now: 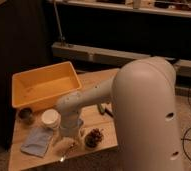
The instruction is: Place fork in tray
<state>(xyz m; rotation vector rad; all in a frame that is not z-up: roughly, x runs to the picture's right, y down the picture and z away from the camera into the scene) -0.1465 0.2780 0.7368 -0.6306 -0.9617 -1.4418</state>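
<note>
The fork is a slim silvery piece lying on the wooden table near its front edge, partly hidden under my gripper. My gripper points down right over it, open, with nothing visibly held. The arm's white wrist rises from the gripper to the large white arm housing that fills the right of the view. The tray, a big yellow-orange bin with raised sides, stands at the table's back left, well away from the gripper.
A white cup stands just left of the gripper, with a small dark bowl beyond it. A folded blue cloth lies front left. A brown pinecone-like object sits right of the gripper. A dark cabinet lies behind.
</note>
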